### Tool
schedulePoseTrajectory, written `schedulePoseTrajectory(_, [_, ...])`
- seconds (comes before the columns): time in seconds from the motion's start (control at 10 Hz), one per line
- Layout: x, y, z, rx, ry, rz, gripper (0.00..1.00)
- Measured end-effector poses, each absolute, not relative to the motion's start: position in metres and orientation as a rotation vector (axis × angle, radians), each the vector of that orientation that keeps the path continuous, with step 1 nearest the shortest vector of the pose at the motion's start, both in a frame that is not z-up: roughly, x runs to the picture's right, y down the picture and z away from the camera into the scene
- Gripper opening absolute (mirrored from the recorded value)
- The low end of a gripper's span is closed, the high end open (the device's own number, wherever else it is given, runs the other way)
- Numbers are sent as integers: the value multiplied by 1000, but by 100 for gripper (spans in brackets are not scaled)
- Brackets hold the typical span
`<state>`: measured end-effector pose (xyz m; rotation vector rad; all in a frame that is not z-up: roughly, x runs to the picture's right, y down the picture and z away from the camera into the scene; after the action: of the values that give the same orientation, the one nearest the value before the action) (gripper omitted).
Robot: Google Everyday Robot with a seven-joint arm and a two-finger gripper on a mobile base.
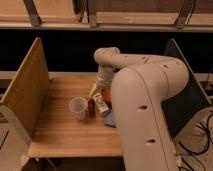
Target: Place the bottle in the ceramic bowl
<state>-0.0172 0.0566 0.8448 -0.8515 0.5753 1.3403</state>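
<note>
One arm reaches over the wooden table. Its bulky white body fills the right half of the view, and its forearm drops down at the far middle of the tabletop. The gripper sits at the end of that forearm, low over the table and just at the far end of the bottle. The claw is wide open, but whether it is holding anything cannot be told, because it merges with the things beneath it.

There is one bottle. It lies tilted on the table near the middle, with its far end up by the gripper and its near end pointing near and right. It is not inside the bowl.

There is one ceramic bowl. Only a small orange-red sliver of it shows, right of the gripper and against the arm, which hides the rest.

One translucent white cup stands upright to the left of the bottle. One small dark red object sits between the cup and the bottle, close to both. One bluish flat item lies just near and right of the bottle, partly under the arm.

Two upright panels flank the table: a wooden board on the left and a darker one on the right.
</note>
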Motion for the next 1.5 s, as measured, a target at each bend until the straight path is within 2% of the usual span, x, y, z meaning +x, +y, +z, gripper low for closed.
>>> schedulePoseTrajectory(0.7, [-30,94,867,-973,648,1330,80])
schedulePoseTrajectory(1.5, [-37,104,872,-927,645,1290,80])
